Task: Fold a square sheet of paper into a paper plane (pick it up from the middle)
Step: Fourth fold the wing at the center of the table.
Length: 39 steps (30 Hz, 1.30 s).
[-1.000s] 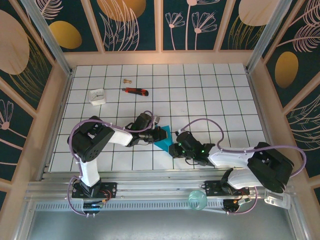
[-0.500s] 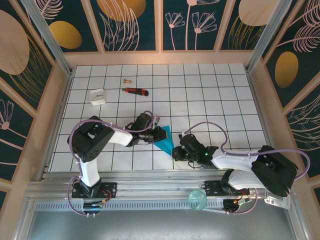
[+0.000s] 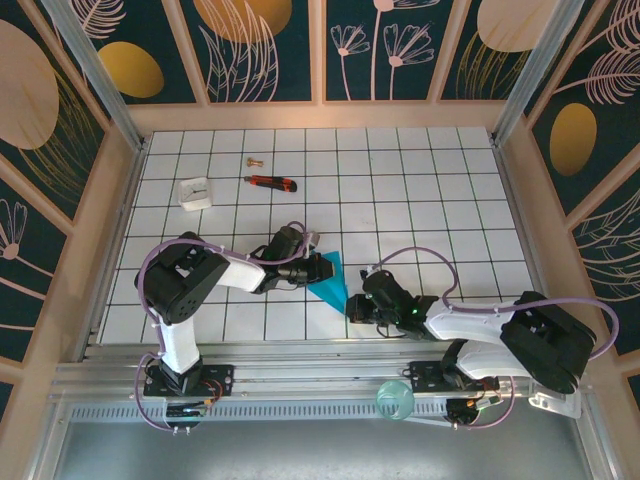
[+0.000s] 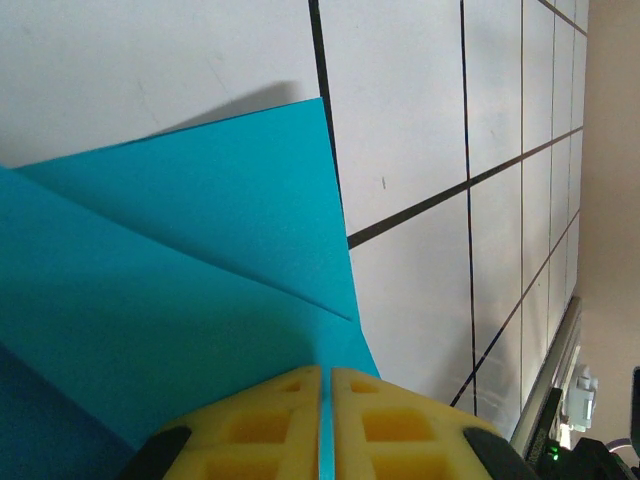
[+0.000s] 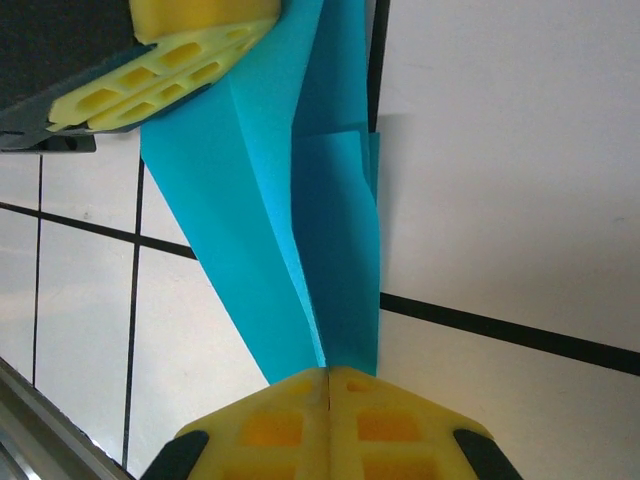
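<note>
Hiding paper plane (image 5: pixel 290 220) ends: left end effector (image 4: pixel 326 378), right end effector (image 5: pixel 328 376), both clamped.

Bright, even light; soft shadows.

Matt, smooth teal paper plane (image 4: pixel 200 260)
</note>
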Available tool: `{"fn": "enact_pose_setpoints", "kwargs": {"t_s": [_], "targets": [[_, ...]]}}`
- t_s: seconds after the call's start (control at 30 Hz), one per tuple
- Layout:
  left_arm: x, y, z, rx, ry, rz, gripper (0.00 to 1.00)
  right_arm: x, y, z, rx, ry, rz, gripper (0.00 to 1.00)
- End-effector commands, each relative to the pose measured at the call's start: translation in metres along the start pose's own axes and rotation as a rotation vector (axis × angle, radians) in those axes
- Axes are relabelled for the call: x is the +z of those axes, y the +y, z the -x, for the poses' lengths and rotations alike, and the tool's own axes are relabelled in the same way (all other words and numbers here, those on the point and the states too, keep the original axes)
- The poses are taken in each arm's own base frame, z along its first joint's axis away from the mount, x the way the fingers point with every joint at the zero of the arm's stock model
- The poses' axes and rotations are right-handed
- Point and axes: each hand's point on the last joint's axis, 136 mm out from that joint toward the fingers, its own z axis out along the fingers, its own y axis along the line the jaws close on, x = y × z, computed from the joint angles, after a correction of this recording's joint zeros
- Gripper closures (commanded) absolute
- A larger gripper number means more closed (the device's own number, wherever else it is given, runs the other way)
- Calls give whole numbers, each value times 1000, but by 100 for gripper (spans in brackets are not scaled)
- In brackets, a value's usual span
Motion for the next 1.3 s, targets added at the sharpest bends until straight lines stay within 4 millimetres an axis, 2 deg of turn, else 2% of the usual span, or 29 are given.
{"fn": "enact_pose_setpoints", "kwargs": {"t_s": [0.0, 0.23, 0.43, 0.57, 0.77, 0.93, 1.27], "targets": [[3, 23, -3, -7, 7, 70, 87, 3, -16, -12, 43, 41, -35, 97], [3, 24, -3, 0, 7, 75, 87, 6, -24, -21, 50, 69, -51, 96], [4, 23, -2, 5, 6, 75, 87, 6, -27, -19, 48, 65, -67, 95], [4, 23, -2, 6, 8, 77, 87, 2, -20, -11, 31, 41, -42, 93], [3, 23, -3, 9, 11, 78, 87, -8, 1, 10, 27, -9, 52, 86], [3, 24, -3, 8, 12, 78, 87, -11, 8, 24, 34, -32, 89, 81], [4, 22, -3, 10, 17, 76, 87, 2, 17, 40, 21, -36, 115, 76]]}}
